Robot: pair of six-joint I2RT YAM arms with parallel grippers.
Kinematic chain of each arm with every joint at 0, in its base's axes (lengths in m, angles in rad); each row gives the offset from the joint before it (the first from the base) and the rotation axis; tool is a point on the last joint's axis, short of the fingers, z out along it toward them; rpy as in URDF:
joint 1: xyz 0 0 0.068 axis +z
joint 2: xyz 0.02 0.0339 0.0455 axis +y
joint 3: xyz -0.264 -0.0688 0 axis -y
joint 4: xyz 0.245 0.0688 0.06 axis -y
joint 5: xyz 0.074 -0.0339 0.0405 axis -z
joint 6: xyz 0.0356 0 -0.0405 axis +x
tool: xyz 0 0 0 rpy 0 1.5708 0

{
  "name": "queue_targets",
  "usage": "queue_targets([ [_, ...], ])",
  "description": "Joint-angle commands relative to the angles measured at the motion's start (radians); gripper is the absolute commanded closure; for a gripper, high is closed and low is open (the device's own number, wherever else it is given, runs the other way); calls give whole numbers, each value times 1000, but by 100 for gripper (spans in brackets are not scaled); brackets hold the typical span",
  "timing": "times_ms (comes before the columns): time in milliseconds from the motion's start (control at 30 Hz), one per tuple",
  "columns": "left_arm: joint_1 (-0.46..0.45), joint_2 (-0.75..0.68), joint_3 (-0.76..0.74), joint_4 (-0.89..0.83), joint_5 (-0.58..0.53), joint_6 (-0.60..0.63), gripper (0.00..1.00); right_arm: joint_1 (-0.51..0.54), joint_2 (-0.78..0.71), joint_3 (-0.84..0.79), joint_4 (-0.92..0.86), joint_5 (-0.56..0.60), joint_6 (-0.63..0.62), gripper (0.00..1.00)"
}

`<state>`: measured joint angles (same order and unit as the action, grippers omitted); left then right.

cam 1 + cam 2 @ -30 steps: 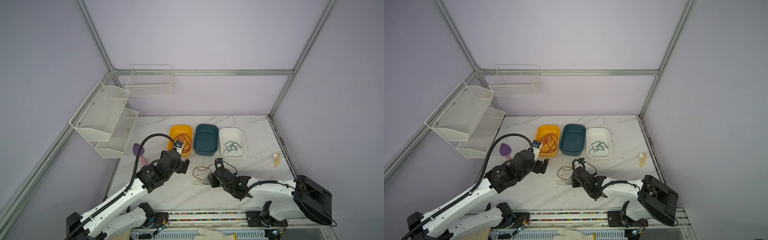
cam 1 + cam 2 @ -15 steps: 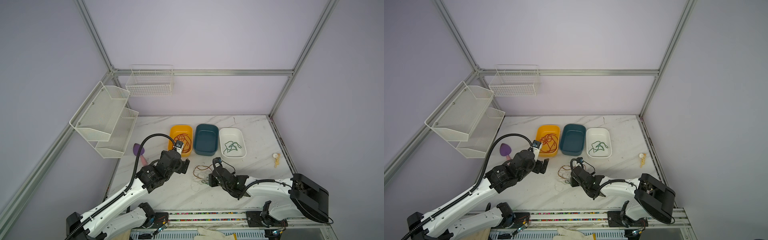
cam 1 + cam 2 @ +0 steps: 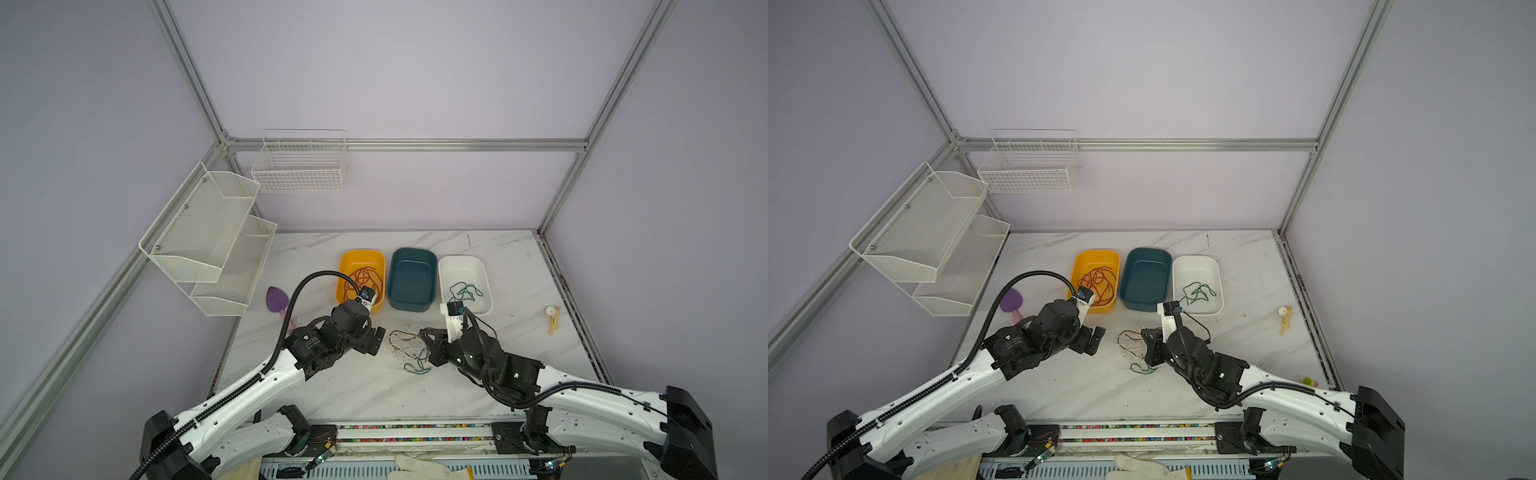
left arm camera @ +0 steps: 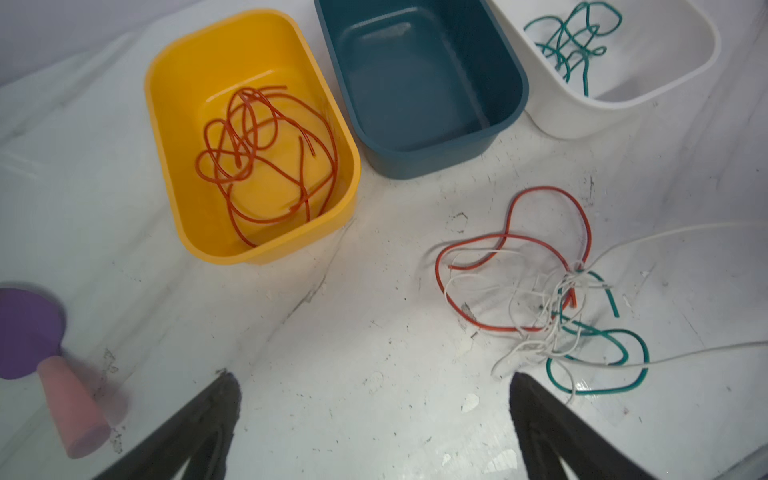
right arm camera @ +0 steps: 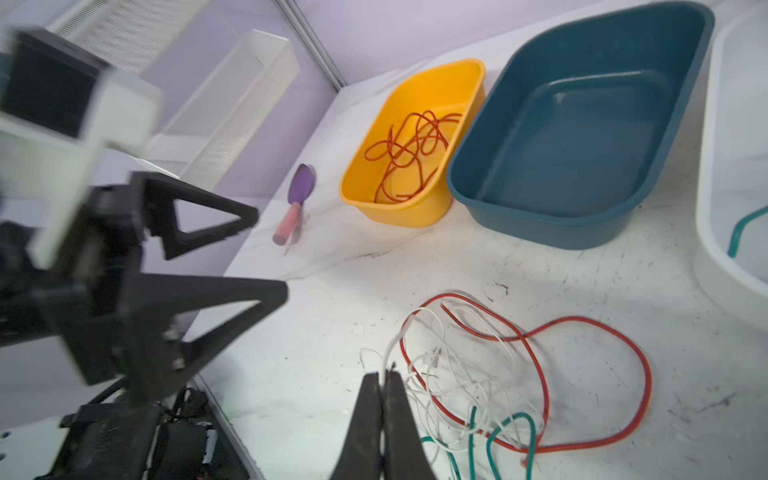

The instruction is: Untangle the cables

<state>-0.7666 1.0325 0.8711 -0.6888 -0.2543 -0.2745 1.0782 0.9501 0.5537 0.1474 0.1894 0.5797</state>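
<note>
Where cables (image 4: pixel 575 272) knot, strands blur | right gripper (image 5: pixel 382 375) clenched, perhaps pinching white | left gripper (image 4: pixel 374 386) released

Smeared by blur in the right wrist view: the left arm's black gripper (image 5: pixel 268 253); cut by that frame's edge, the white plastic tray (image 5: pixel 706 187). Cannot tell whether the right arm's black gripper (image 5: pixel 382 376), fingers pressed together, pinches any thin white strand of the loose tangle of red, white and green cables (image 5: pixel 498 374). Blurred and clipped in the left wrist view, the purple scoop with a pink handle (image 4: pixel 29 332); too small to identify in a top view, the cream-yellow trinket (image 3: pixel 552 320).
</note>
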Motion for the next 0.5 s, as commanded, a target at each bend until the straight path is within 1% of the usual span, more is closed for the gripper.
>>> queue_targets([
  [0,-7,6,95,-28,119,-93,0,5,-73,-20,45,-27,-44,100],
  [167,-11,-18,67,3,183,-167,0,5,-143,18,43,-80,-76,100],
  [333,-11,-61,-33,155,315,-253,0,5,-162,116,25,-144,-121,100],
  [467,-13,-75,-130,322,427,-328,0,4,-152,184,23,-190,-141,100],
])
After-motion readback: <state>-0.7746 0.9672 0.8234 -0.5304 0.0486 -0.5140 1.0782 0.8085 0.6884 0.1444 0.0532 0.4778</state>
